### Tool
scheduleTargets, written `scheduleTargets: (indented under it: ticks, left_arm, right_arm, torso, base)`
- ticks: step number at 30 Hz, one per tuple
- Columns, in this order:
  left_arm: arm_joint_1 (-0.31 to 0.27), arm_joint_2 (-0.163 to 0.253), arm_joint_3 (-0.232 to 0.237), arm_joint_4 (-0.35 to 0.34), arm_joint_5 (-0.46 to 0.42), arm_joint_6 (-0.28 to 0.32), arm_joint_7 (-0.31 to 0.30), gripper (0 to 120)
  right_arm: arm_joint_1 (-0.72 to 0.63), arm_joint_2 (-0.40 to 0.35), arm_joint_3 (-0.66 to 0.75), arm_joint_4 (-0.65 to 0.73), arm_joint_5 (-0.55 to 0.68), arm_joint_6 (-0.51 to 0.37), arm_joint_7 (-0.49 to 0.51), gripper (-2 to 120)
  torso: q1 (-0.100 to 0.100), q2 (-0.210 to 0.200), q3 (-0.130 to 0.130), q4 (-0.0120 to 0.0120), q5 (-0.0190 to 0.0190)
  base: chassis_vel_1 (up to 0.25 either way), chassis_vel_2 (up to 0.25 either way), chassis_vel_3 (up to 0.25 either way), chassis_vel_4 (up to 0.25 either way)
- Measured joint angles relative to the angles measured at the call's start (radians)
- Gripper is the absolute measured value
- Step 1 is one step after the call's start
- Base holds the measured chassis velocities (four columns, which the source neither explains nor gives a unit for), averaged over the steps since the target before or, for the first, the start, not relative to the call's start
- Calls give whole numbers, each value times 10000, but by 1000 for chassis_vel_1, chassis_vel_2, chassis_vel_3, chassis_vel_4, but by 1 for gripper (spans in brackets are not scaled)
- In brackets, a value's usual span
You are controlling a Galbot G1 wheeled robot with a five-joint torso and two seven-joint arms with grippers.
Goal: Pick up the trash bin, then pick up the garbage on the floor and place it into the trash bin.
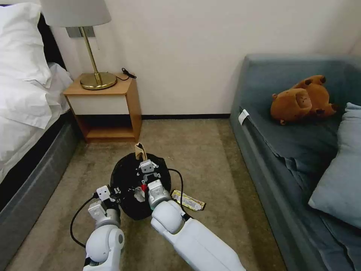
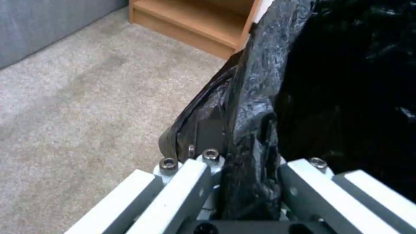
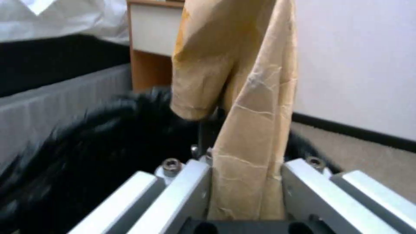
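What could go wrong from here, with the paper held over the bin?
The right gripper grips the tan paper low, and its tall free end stands near the far rim of the trash bin; released here, it might tip out. The left gripper pinches only the rim and black bag; the liner could slip. The yellow-black wrapper lies by the right arm's cable and might get dragged.
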Motion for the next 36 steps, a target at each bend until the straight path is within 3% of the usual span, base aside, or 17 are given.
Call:
scheduleTargets:
  ticks: [1, 3, 5, 6, 19, 24, 27, 36]
  left_arm:
    - [0, 0, 0, 0, 0, 0, 0, 1]
    - [-44, -89, 111, 58, 61, 0, 4, 1]
    - [-48, -102, 141, 59, 74, 0, 7, 1]
    - [-50, -107, 183, 60, 88, 0, 8, 1]
    - [-41, -118, 276, 82, 183, -6, 0, 1]
    - [-20, -117, 229, 49, 196, -7, -25, 1]
    - [-19, -117, 215, -7, 196, -7, -34, 1]
    - [-7, -46, 120, -28, 184, -5, -52, 1]
  right_arm:
    - [0, 0, 0, 0, 0, 0, 0, 5]
    - [-228, 26, 46, 9, -117, -54, -44, 19]
    - [-272, 16, 80, 6, -180, -56, -86, 23]
    - [-318, -41, 108, 6, -239, -61, -138, 32]
    - [-513, -136, 203, 238, -423, -172, -228, 72]
    - [-624, -245, 130, 401, -508, -208, -251, 93]
    - [-638, -328, 100, 582, -384, -315, -256, 99]
    - [-279, -683, 446, 866, -272, -392, -261, 100]
  torso:
    - [0, 0, 0, 0, 0]
    - [0, 0, 0, 1, 0]
    - [0, 0, 0, 1, 0]
    - [0, 0, 0, 0, 0]
    - [0, 0, 0, 1, 0]
    - [0, 0, 0, 1, 0]
    - [0, 0, 0, 0, 1]
    - [0, 0, 0, 0, 1]
  base:
    - [0, 0, 0, 0]
    - [0, 0, 0, 0]
    - [0, 0, 0, 0]
    - [0, 0, 0, 0]
    - [0, 0, 0, 0]
    - [0, 0, 0, 0]
    - [0, 0, 0, 0]
    - [0, 0, 0, 0]
